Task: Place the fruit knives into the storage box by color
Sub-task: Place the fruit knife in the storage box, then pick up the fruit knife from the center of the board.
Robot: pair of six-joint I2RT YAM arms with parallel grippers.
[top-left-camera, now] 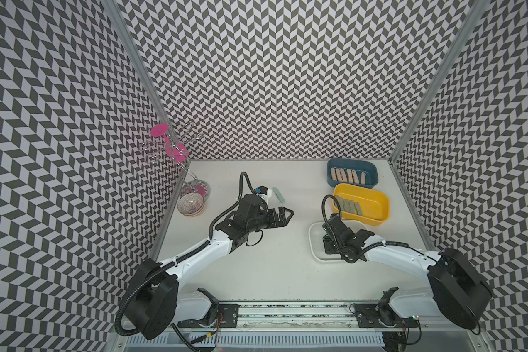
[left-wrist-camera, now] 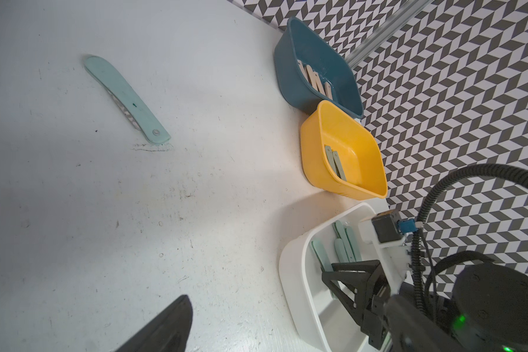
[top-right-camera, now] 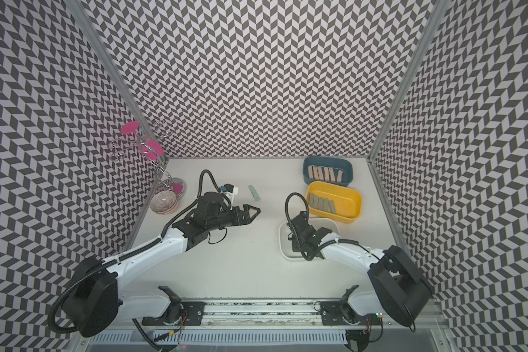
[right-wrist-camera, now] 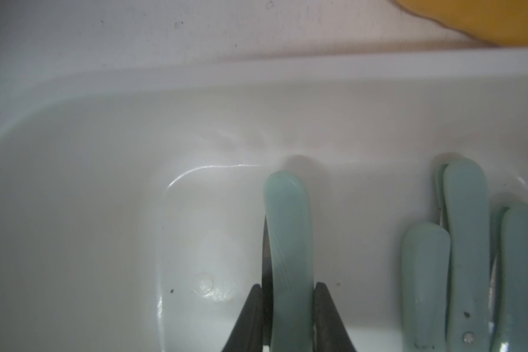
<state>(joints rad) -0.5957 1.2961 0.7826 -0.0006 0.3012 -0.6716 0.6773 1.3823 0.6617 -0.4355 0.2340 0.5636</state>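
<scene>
Holding one mint knife (right-wrist-camera: 287, 231) low inside the white box (right-wrist-camera: 89, 137), R gripper (right-wrist-camera: 287, 286) is clamped on it. Risk: lifting w/o release carries it out of the box; a skewed drop lands it across the stacked mint knives (right-wrist-camera: 465, 243). L gripper (top-left-camera: 282, 215) is spread wide, empty, near a loose mint knife (top-left-camera: 279, 194) on the table (top-left-camera: 256, 268).

Your left arm (top-left-camera: 201, 253) and right arm (top-left-camera: 390, 253) wear white shells between black joint housings. The left gripper (top-left-camera: 288, 212) and right gripper (left-wrist-camera: 329, 274) have black, triangular, open-frame fingers. Behind each, a ribbed black cable (top-left-camera: 240, 189) loops to a white camera block (top-left-camera: 265, 192) with a blue connector.
</scene>
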